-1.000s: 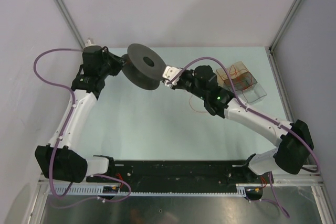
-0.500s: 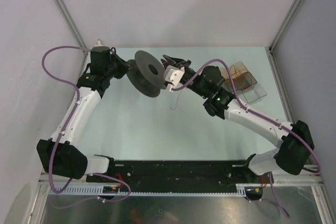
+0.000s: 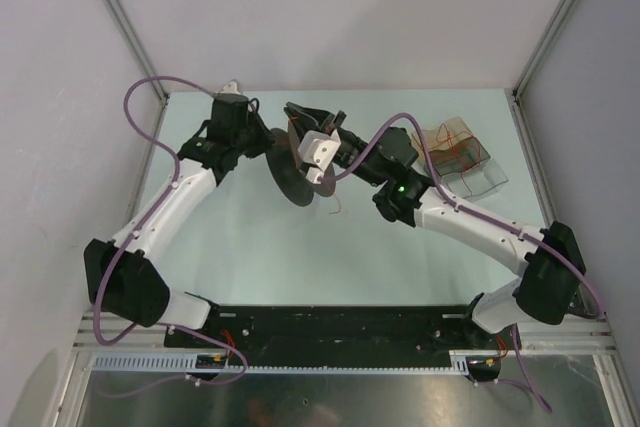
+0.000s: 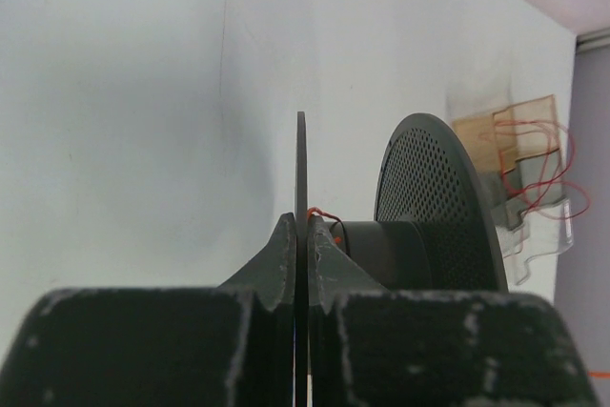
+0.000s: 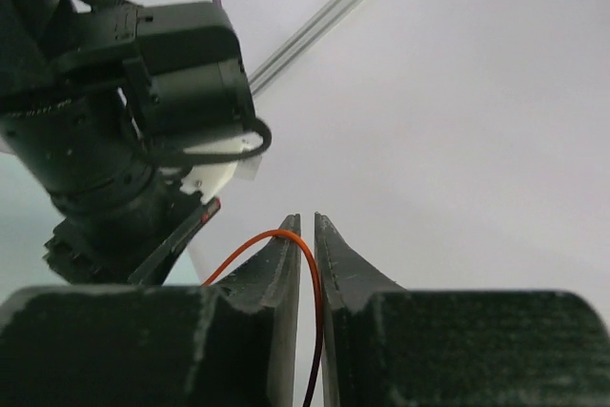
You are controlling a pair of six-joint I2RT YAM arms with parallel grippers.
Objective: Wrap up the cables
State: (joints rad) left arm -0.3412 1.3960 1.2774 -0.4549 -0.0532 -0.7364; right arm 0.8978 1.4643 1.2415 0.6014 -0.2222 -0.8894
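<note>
Pale green tabletop [image 3: 300,257] below; left gripper [image 4: 302,226] clamps black perforated spool [image 4: 429,207]; right gripper [image 5: 307,235], nearly closed, grip unclear, may drop thin red-orange wire [image 5: 229,260].

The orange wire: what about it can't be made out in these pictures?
Right wrist: whether the right gripper pinches the wire; the bottom edge cuts off its lower run.
Left wrist: turns on the spool hub, hidden behind the left gripper and flange.
Top external: too thin to trace.
</note>
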